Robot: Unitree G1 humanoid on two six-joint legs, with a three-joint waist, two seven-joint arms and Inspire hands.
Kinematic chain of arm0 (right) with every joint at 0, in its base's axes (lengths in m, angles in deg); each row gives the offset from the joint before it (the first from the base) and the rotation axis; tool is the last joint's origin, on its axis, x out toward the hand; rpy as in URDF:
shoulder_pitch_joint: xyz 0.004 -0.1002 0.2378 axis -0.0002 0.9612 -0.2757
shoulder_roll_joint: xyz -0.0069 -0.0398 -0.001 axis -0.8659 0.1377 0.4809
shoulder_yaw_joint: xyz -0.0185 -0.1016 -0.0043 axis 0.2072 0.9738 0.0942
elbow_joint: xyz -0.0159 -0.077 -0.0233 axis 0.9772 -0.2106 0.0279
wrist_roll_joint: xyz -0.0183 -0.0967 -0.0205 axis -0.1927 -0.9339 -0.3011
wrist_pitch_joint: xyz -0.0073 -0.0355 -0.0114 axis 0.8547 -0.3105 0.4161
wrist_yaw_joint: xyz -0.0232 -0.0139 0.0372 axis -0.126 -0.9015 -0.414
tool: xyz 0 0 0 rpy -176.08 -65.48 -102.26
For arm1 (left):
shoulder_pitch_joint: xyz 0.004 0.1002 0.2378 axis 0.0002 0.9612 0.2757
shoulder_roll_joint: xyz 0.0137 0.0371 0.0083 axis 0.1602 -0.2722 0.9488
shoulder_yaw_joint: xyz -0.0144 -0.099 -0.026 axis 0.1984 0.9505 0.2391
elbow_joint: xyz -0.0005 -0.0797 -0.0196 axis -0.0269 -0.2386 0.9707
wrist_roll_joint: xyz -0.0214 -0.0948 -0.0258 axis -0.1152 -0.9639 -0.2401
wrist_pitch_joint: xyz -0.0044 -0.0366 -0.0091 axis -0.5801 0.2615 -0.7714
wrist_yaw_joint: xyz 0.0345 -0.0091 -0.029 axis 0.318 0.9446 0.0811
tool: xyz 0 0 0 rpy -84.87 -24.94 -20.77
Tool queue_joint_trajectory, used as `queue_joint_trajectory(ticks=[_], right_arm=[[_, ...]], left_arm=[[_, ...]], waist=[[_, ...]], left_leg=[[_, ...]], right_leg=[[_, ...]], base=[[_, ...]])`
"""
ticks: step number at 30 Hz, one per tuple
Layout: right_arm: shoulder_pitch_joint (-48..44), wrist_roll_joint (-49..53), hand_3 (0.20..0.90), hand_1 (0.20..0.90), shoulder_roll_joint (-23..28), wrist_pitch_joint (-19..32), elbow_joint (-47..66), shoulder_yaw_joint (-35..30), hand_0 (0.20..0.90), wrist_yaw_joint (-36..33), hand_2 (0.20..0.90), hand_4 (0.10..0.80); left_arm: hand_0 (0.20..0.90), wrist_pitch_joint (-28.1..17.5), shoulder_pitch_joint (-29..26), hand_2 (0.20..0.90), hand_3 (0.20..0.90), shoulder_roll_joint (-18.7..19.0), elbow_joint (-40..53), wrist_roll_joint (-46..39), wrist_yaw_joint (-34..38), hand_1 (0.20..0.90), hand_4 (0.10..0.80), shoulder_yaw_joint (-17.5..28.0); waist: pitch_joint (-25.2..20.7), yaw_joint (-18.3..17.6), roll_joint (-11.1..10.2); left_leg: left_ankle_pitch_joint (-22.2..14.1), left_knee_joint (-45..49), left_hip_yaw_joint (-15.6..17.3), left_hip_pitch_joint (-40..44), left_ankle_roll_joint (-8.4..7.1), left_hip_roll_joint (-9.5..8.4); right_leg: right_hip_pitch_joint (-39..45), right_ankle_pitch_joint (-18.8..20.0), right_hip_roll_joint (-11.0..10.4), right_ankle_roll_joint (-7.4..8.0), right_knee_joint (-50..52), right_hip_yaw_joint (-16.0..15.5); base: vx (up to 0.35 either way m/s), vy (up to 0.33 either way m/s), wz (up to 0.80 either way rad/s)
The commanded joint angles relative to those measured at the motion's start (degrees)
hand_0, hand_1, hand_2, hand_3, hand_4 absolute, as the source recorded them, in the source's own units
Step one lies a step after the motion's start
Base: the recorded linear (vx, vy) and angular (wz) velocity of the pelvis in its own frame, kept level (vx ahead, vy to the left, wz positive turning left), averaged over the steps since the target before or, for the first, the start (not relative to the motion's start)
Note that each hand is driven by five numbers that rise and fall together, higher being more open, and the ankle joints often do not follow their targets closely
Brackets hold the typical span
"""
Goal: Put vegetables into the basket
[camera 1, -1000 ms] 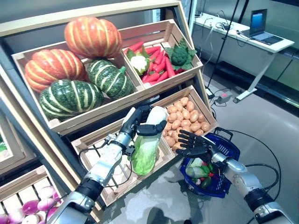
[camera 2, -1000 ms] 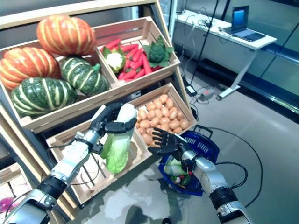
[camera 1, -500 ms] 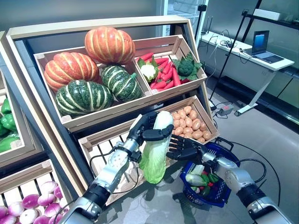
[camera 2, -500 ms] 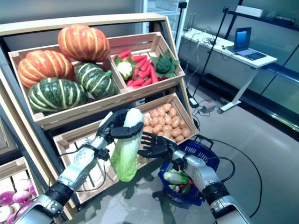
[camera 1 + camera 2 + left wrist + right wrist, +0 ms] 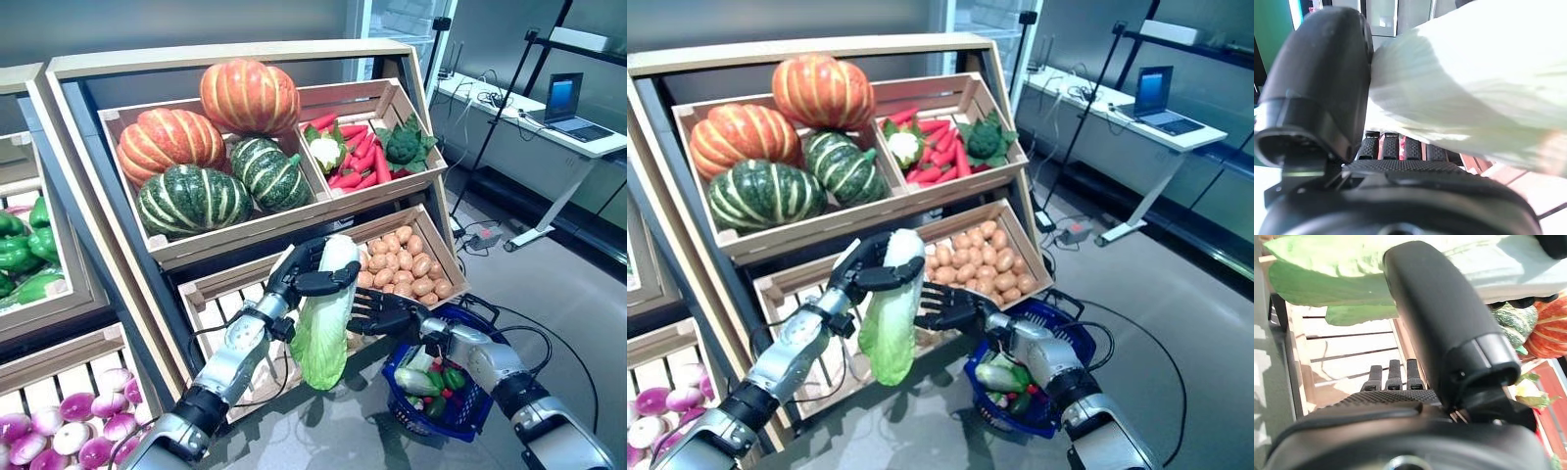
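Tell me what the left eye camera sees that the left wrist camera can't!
Only the left eye view shows the pumpkins, the potatoes, the blue basket on the floor below the right arm, and the right hand with open fingers beside the cabbage. Only the left wrist view shows, up close, the thumb pressed against the cabbage's pale end. Both show the left hand closed around the cabbage.

A grey, glossy floor (image 5: 578, 284) spreads from 3 to 5 o'clock, catching pale light. At 2 o'clock a white desk on slanted legs (image 5: 534, 127) carries an open laptop with a lit blue screen (image 5: 568, 103), dark stand poles (image 5: 1087, 93) rising beside it. A plain grey wall (image 5: 176, 24) fills 12 o'clock.
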Motion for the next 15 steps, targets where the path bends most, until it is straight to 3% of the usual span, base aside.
queue_joint_trajectory(ticks=[1, 3, 6, 15], right_arm=[[-12.2, 4.8, 0.900, 0.900, -7.2, 0.7, -4.2, 2.9, 0.900, 4.8, 0.900, 0.800], [-12.8, 5.8, 0.900, 0.900, -7.7, -0.2, -4.8, 3.4, 0.900, 7.5, 0.900, 0.800], [-13.6, 9.0, 0.900, 0.900, -7.8, -2.5, -3.7, 4.1, 0.900, 17.4, 0.900, 0.800], [-14.9, 13.5, 0.900, 0.900, -1.4, -4.1, -2.2, 3.0, 0.900, 37.2, 0.900, 0.800]], left_arm=[[0.300, -5.9, -8.8, 0.300, 0.300, -8.0, 11.8, -8.6, -7.2, 0.300, 0.400, -7.1], [0.300, -5.5, -8.9, 0.300, 0.300, -8.1, 12.3, -8.6, -7.0, 0.300, 0.400, -7.6], [0.300, -5.7, -9.0, 0.300, 0.300, -7.6, 11.8, -8.7, -8.2, 0.300, 0.400, -8.0], [0.300, -3.9, -8.2, 0.300, 0.300, -4.2, 12.8, -10.8, -11.1, 0.300, 0.400, -6.7]], waist=[[-4.3, 0.7, -1.1], [-4.3, 0.7, -1.0], [-4.6, 1.0, -1.0], [-5.0, 1.9, -1.1]], left_leg=[[-3.8, 0.0, 0.2, -2.0, 1.50, -2.35], [-3.9, 0.0, 0.1, -1.9, 1.49, -2.35], [-3.8, 0.0, -0.2, -2.1, 1.38, -2.37], [-3.6, 0.0, -1.6, -2.7, 1.31, -2.44]], right_leg=[[1.1, -2.0, -0.8, -1.16, 0.1, -0.1], [1.1, -2.0, -0.8, -1.13, 0.1, 0.0], [1.1, -2.0, -0.8, -1.16, 0.1, 0.0], [1.0, -2.1, -1.1, -1.02, 0.1, -0.8]], base=[[0.012, 0.004, 0.14], [0.010, 0.008, 0.07], [0.000, 0.000, 0.00], [-0.016, 0.002, 0.06]])
